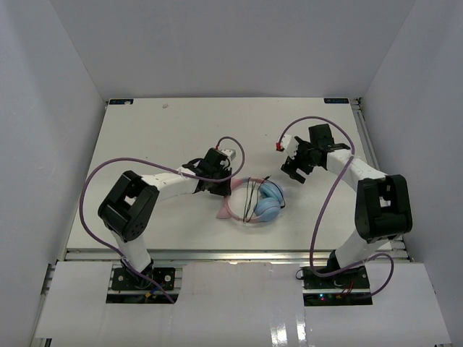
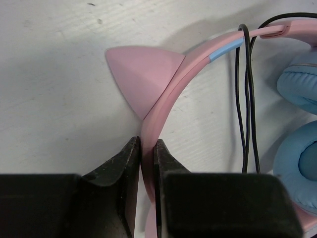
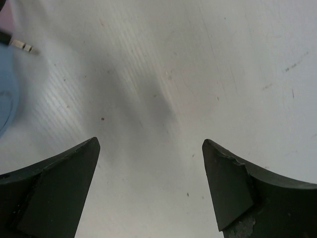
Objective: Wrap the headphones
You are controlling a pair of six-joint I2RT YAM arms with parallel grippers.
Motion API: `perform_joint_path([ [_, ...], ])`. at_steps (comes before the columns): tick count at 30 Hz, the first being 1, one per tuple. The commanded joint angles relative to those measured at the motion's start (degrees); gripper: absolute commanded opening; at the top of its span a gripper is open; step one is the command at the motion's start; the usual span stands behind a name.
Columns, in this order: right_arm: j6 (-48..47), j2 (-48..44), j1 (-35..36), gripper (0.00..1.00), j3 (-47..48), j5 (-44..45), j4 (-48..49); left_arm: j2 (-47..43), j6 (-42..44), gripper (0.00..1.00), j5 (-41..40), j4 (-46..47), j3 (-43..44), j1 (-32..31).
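Observation:
The headphones lie near the middle of the table, two light-blue ear cups side by side and a pink headband with a cat-ear point. A thin black cord runs in loops across the headband. My left gripper is shut on the pink headband just below the cat ear. Up and to the right of the headphones, my right gripper hangs open over bare table, nothing between its fingers. The cord's metal plug and a blue ear cup edge show at the right wrist view's left edge.
Purple arm cables loop beside both arms. White walls close in the table on three sides, and a metal rail runs along its near edge.

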Motion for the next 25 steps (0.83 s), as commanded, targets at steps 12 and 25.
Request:
perform_joint_path([
  [12, 21.12, -35.98, -3.2, 0.9, -16.39, -9.66, 2.72, -14.64, 0.72, 0.98, 2.2, 1.28, -1.36, 4.55],
  [25, 49.05, -49.71, -3.73, 0.9, -22.89, 12.0, 8.75, -49.07, -2.77, 0.98, 12.06, 9.09, -25.11, 4.55],
])
